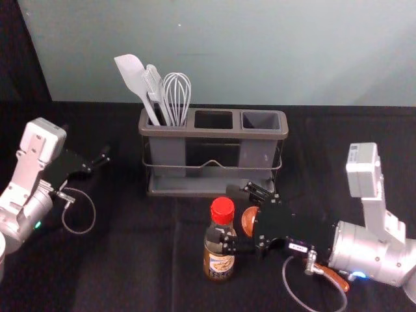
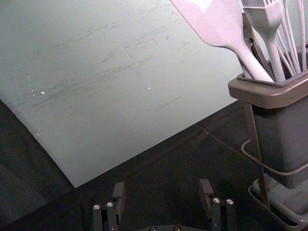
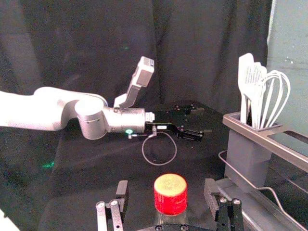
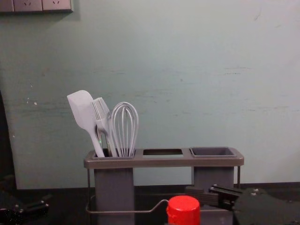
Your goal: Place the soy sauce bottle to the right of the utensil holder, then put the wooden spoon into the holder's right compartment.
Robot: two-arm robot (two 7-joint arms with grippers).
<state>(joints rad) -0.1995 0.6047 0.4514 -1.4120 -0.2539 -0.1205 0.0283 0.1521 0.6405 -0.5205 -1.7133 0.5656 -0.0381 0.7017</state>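
The right pincer (image 1: 229, 216) is open around the soy sauce bottle (image 1: 217, 253), before the holder (image 1: 213, 132). Its label's writing is too tiny to read. The right arm hides the wooden spoon's (image 1: 248, 221) middle. The left pincer (image 1: 99, 156), left of the holder, is open.

One bottle (image 1: 218, 250), one spoon (image 1: 248, 222), one holder (image 1: 214, 134), four utensils (image 1: 133, 77)
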